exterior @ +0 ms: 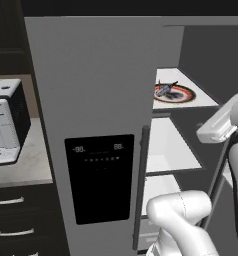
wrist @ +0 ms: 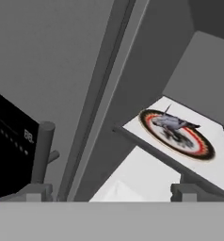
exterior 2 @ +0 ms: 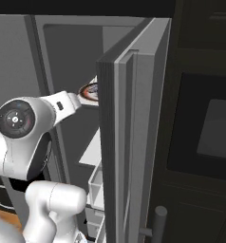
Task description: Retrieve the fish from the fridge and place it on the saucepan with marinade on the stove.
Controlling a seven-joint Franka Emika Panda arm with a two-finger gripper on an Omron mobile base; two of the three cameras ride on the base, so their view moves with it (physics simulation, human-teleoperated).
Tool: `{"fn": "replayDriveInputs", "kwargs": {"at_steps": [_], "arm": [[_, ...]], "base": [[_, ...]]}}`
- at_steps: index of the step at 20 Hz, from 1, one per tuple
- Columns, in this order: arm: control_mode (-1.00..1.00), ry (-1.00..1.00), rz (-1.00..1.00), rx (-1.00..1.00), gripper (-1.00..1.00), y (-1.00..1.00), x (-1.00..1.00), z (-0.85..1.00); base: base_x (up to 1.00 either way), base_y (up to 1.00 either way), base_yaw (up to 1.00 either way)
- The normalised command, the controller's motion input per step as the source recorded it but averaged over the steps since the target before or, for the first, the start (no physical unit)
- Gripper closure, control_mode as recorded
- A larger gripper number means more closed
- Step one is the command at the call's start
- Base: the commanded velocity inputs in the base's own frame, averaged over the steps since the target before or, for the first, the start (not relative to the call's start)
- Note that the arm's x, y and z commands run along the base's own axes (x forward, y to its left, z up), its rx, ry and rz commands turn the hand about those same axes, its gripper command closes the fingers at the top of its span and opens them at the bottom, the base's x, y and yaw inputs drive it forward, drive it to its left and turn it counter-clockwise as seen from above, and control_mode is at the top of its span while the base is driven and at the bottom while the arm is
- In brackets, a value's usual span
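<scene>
The fridge [exterior: 91, 75] stands with its left door, the one with the black dispenser panel, closed and its right door [exterior 2: 134, 142] swung open. On the upper white shelf [exterior: 201, 97] the small dark grey fish [exterior: 164, 89] lies on a round red-rimmed plate [exterior: 183, 95]. In the hand view the fish [wrist: 172, 123] is ahead and to the right, atop the plate [wrist: 198, 146]. My gripper [wrist: 111, 193] is open and holds nothing, still outside the shelf and well short of the fish. The saucepan, marinade and stove are out of view.
The closed door's vertical handle [wrist: 41, 150] rises near my left fingertip. A shelf's front rail [wrist: 156, 155] crosses ahead. Lower shelves [exterior: 171, 145] are bare. A white appliance [exterior: 6, 122] sits on the left counter above drawers [exterior: 11, 220]. A wall oven [exterior 2: 210, 128] stands right of the open door.
</scene>
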Motion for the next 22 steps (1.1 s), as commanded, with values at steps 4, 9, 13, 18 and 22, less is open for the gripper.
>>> {"fn": "replayDriveInputs", "kwargs": {"at_steps": [4, 9, 13, 18, 22], "arm": [[-1.0, 0.0, 0.08, -0.05, -1.0, 0.04, 0.19, 0.47], [-1.0, 0.04, 0.02, -0.12, -1.0, 0.02, 0.19, 0.35], [-1.0, 0.01, 0.03, -0.12, -1.0, 0.0, 0.18, 0.03], [-1.0, -0.02, 0.14, -0.16, -1.0, -0.02, 0.05, -0.07], [-1.0, -0.04, 0.15, -0.18, -1.0, 0.0, 0.05, -0.24]], "base": [[0.0, 0.0, 0.0], [0.0, 0.0, 0.0], [0.0, 0.0, 0.0], [0.0, 0.0, 0.0], [0.0, 0.0, 0.0]]}}
